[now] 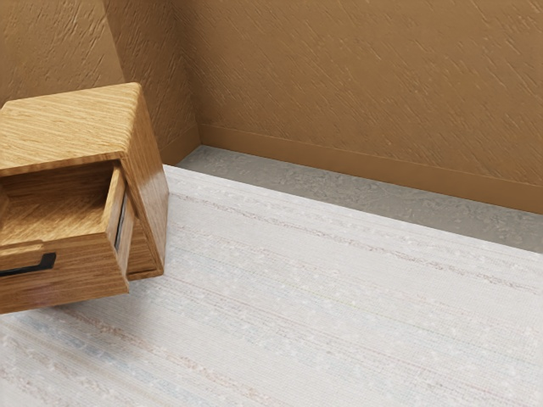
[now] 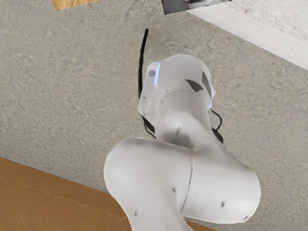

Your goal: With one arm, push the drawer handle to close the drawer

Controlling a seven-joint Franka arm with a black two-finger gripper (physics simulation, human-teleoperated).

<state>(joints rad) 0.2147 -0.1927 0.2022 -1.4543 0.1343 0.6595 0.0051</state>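
The drawer [image 1: 81, 275] stands well out of its wooden cabinet [image 1: 68, 123], at the exterior view's left, around the middle height of the frame and a little below. It is honey-brown wood with a darker streaked grain. Its open top shows the inside of the box: a grained floor and a thin right-hand side wall. The broad front panel slants across the lower left, and the left edge of the frame cuts it off. On this panel sits the handle [image 1: 47, 261], a slim, matt black bar with a squared bend at its visible end, also cut by the frame's left edge. A dark runner [image 1: 121, 225] lies along the drawer's outer side, between it and the cabinet's right wall. The cabinet's top is lighter, with softly rounded edges.

A pale rug [image 1: 339, 314] with faint striping spreads from beside the cabinet across the lower frame. Behind it run a band of grey floor [image 1: 322, 188] and a rough brown wall [image 1: 356, 76].

In the wrist view, the white arm [image 2: 154, 173] fills the centre and lower centre, with a narrow blue light [image 2: 157, 73] and a black cable [image 2: 141, 62] by its upper part. A piece of tan wood shows at the upper left edge. Whether the jaws are spread or pressed together, I cannot tell.
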